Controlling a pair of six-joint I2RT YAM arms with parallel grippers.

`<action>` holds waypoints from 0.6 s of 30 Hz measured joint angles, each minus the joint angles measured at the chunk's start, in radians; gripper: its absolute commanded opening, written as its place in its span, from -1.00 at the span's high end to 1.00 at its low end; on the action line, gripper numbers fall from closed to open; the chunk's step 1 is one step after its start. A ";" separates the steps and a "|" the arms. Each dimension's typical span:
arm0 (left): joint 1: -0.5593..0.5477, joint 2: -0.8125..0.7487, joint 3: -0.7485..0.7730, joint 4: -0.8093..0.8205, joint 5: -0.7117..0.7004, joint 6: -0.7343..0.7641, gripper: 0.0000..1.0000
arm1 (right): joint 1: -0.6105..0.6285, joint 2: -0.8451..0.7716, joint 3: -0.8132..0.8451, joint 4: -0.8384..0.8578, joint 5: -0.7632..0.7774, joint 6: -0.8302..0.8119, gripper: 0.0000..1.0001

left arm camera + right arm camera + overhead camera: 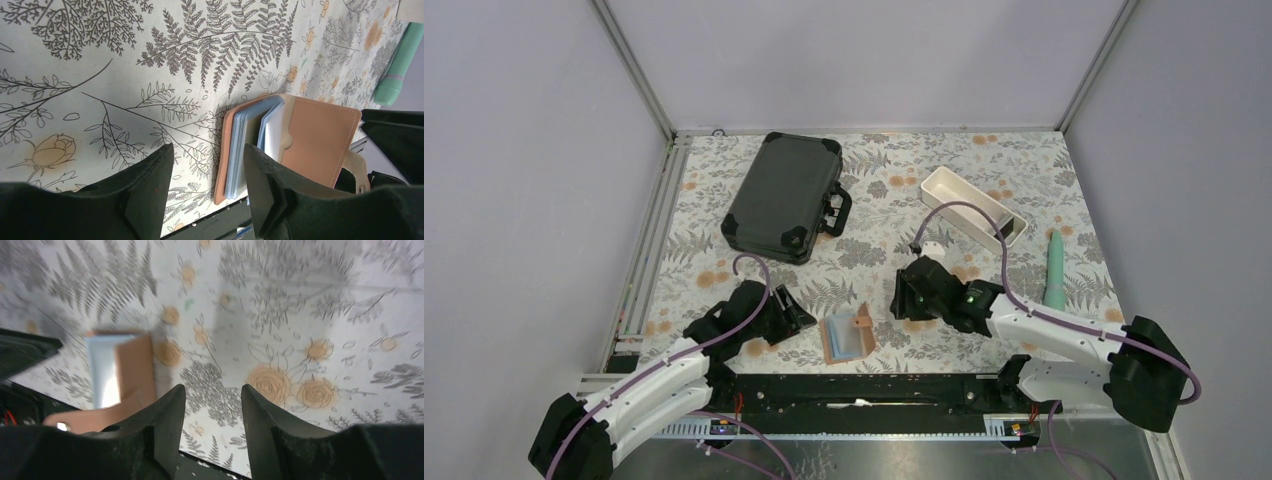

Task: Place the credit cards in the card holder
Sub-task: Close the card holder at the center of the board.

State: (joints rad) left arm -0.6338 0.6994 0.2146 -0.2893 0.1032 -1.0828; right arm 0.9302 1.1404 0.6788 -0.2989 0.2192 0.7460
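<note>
Black case [782, 197], white tray [944, 185], teal tube [1056, 270]

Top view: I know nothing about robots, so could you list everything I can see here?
case: 1, black, far left
tray: 1, white, far right
tube: 1, teal, right edge
card holder: 1, tan with pale blue pockets, near edge, lying open between the grippers
cloth: 1, white with grey ferns and orange flowers, under everything
left gripper: 1, black, open, left of the card holder
right gripper: 1, black, open, right of the card holder
arms: 2, white and black, near edge
</note>
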 measured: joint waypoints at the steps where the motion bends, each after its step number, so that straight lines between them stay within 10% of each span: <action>1: 0.000 0.003 0.000 0.000 0.003 0.002 -0.12 | 0.001 0.002 -0.034 0.008 -0.024 0.002 0.04; 18: 0.002 0.050 0.000 0.061 0.071 0.019 -0.09 | 0.043 0.186 -0.125 0.367 -0.316 0.013 0.07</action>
State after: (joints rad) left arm -0.6319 0.7494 0.2146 -0.2287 0.1745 -1.0641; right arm 0.9733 1.3266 0.5541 0.0677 -0.0971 0.7586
